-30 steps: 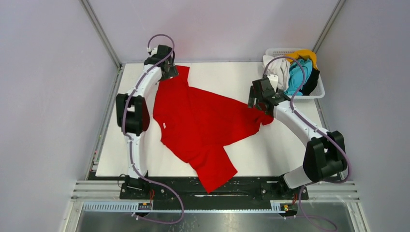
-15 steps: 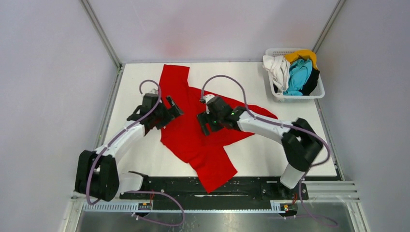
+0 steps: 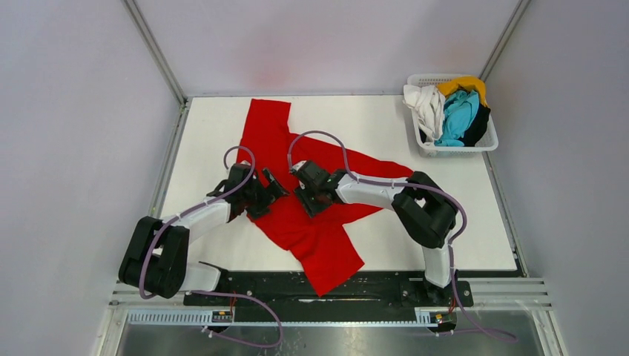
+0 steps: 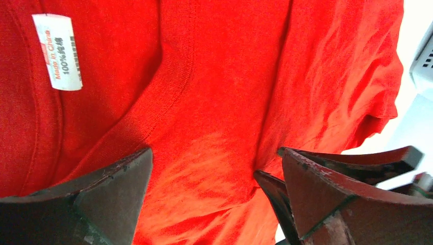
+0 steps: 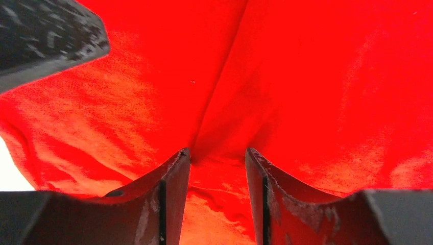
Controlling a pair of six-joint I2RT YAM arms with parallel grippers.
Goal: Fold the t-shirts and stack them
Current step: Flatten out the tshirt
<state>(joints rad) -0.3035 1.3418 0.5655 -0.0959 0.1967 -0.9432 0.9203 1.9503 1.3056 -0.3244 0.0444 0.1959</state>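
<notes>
The large red t-shirt (image 3: 326, 170) lies spread and creased on the white table (image 3: 400, 256). One end hangs over the near edge. My left gripper (image 3: 267, 189) is wide open just above the cloth beside the collar, where a white label (image 4: 57, 51) shows; it holds nothing (image 4: 214, 168). My right gripper (image 3: 305, 196) sits close to its right, jaws open to a narrow gap, tips pressed onto the red cloth (image 5: 306, 76) astride a crease (image 5: 217, 153). White (image 3: 426, 104), turquoise (image 3: 456, 115), yellow (image 3: 467, 83) and black (image 3: 481, 122) t-shirts lie bunched in the basket.
The white lattice basket (image 3: 486, 144) stands at the table's far right corner. Grey walls with metal rails enclose the table on the left, back and right. The two grippers are a few centimetres apart; the left one's finger (image 5: 46, 35) shows in the right wrist view.
Both grippers have moved away from the shirt's far left and right parts and swung in to its middle. They have drawn a little closer together and lower onto the cloth.
</notes>
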